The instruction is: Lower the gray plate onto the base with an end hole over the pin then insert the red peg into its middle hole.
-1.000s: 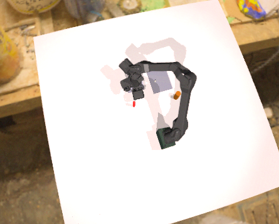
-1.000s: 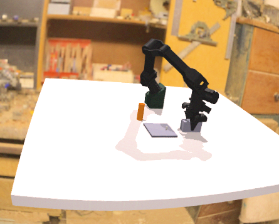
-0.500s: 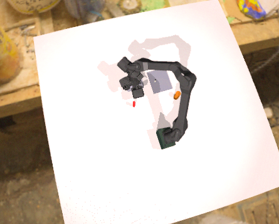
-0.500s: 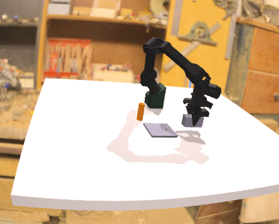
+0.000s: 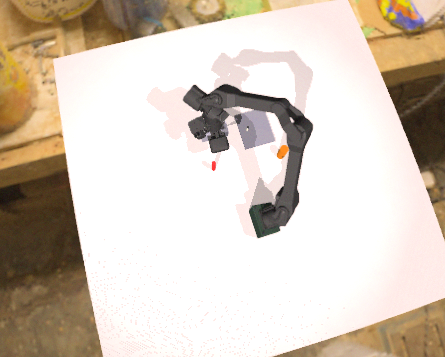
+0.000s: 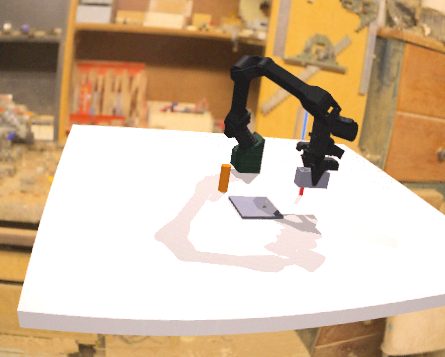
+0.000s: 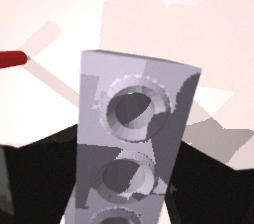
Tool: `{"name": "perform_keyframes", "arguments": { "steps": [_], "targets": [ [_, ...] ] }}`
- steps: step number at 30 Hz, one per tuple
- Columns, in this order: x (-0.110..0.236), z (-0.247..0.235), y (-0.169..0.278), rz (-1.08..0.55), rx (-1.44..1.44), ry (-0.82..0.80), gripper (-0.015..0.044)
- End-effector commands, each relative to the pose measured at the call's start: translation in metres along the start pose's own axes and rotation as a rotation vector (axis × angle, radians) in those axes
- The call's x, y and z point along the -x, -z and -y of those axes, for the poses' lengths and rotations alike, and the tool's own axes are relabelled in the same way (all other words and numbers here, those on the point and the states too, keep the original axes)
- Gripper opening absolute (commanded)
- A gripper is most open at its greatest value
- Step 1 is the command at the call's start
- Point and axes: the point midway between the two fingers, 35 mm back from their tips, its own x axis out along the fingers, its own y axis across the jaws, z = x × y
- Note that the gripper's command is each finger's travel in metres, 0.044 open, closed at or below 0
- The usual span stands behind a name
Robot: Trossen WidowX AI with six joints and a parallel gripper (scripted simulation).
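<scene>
The pincer [image 6: 315,172] is gripping the gray plate [image 6: 311,177], its dark fingers pressing on the plate's two long sides. In the exterior view the plate is hanging clear above the white counter [image 6: 134,255], with its shadow falling on the surface below. In the wrist view the plate [image 7: 133,145] is running lengthwise away from the camera, slightly tilted, and showing three round holes in a row, the nearest one cut off by the lower edge.

Just below the pincer, the red peg [image 6: 300,191] is standing on the counter; from above it [image 5: 213,165] is sitting a little apart from the pincer [image 5: 215,137], and in the wrist view its end [image 7: 5,60] is poking in from the left edge.

Further out, the flat gray base [image 6: 255,207] is lying on the counter with its small pin [image 6: 265,205] rising near the middle; from above the base [image 5: 256,131] is showing just beside the pincer, partly under the forearm. An orange cylinder [image 6: 224,178] is standing upright beyond the base, near the arm's dark green pedestal [image 6: 240,164]. The arm [image 6: 294,87] is arching from that pedestal over the base and down to the plate.
</scene>
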Motion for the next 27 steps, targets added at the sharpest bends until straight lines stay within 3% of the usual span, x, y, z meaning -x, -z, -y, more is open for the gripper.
{"name": "perform_keyframes", "arguments": {
  "steps": [1,17,27],
  "targets": [
    [0.014,0.002,-0.002,0.008,-0.009,0.005,0.0],
    [0.063,-0.006,-0.001,0.005,-0.009,0.003,0.0],
    [0.053,0.001,0.021,0.013,-0.027,0.003,0.0]
  ]
}}
